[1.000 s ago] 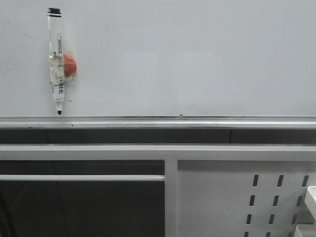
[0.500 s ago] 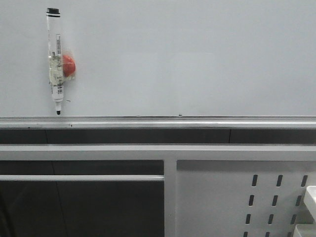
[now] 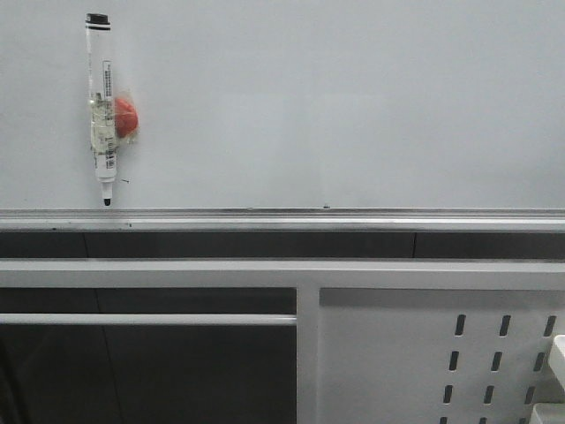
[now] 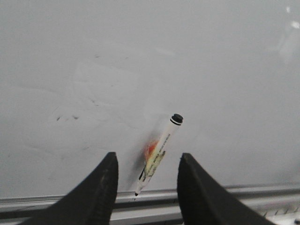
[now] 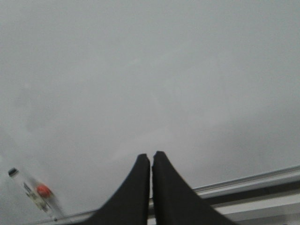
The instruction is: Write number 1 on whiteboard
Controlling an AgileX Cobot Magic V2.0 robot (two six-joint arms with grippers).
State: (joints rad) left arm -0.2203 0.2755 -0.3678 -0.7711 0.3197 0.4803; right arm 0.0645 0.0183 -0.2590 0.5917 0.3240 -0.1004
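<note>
The whiteboard (image 3: 335, 106) fills the upper part of the front view, with a silver rail (image 3: 282, 218) along its lower edge. No number 1 shows on it. A white marker pen (image 3: 101, 110) with a black tip hangs upright at the board's left, held by a red magnet (image 3: 126, 118). In the left wrist view my left gripper (image 4: 147, 161) is open, with the marker pen (image 4: 158, 153) beyond it on the board (image 4: 140, 56), seen between the fingers. My right gripper (image 5: 151, 156) is shut and empty, facing the bare board (image 5: 150, 70). The marker (image 5: 30, 191) shows far off to its side.
Below the board runs a white metal frame (image 3: 282, 272) with a perforated white panel (image 3: 441, 353) at lower right. Tiny dark specks (image 3: 326, 207) sit near the rail. Faint smudges (image 4: 65, 117) mark the board.
The front view shifts by a few pixels. The marker hangs in the same place on the board.
</note>
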